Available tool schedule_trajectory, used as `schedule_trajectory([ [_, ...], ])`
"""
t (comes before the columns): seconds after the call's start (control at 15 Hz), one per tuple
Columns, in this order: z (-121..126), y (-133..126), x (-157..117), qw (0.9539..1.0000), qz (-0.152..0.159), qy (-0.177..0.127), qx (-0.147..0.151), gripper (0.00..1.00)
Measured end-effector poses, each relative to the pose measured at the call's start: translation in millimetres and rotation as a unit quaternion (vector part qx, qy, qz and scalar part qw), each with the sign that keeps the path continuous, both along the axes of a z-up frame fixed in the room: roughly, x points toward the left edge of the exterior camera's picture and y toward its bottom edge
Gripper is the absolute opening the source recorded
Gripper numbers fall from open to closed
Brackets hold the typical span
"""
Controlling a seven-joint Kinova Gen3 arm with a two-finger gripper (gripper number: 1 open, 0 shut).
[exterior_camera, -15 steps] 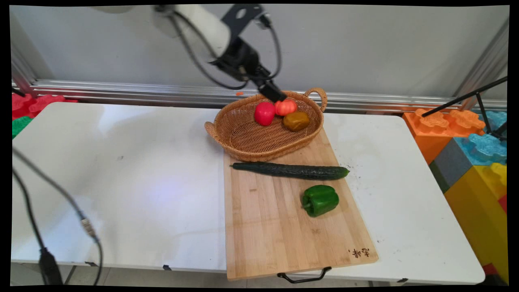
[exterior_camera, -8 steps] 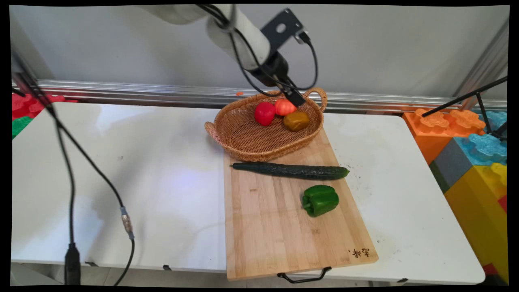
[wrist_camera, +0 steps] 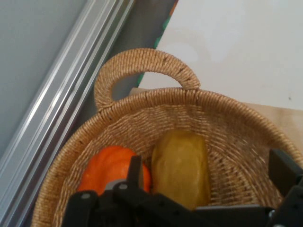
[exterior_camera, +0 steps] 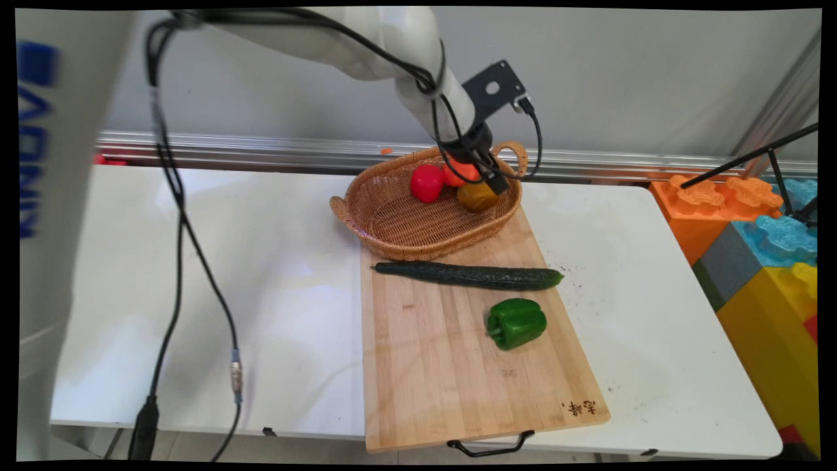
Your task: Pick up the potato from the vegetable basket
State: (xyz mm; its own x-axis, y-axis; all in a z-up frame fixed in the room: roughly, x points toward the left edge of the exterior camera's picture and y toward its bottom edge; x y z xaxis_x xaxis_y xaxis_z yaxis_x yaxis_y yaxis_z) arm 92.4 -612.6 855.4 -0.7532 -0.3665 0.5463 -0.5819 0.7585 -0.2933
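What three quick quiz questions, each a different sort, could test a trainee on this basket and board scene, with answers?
1. True or false: the cucumber lies inside the basket.
2. Multiple choice: the gripper is closest to which item? A) green pepper B) yellowish-brown fruit C) cucumber
3. Fill in: the green pepper rests on the wooden ______.

Key:
1. False. It lies on the cutting board, in front of the basket.
2. B. In the hand view the fingers stand open on either side of it, with the orange fruit beside it.
3. cutting board
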Motion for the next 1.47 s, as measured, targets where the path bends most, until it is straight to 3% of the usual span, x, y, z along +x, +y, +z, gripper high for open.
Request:
schedule_trajectory([
  [0.8,-55.3,-31.8,-17.5,0.9985,0.000,-0.054,0.006,1.00],
  [1.47,-70.7,-36.8,-26.8,0.9979,-0.006,-0.064,0.005,1.00],
])
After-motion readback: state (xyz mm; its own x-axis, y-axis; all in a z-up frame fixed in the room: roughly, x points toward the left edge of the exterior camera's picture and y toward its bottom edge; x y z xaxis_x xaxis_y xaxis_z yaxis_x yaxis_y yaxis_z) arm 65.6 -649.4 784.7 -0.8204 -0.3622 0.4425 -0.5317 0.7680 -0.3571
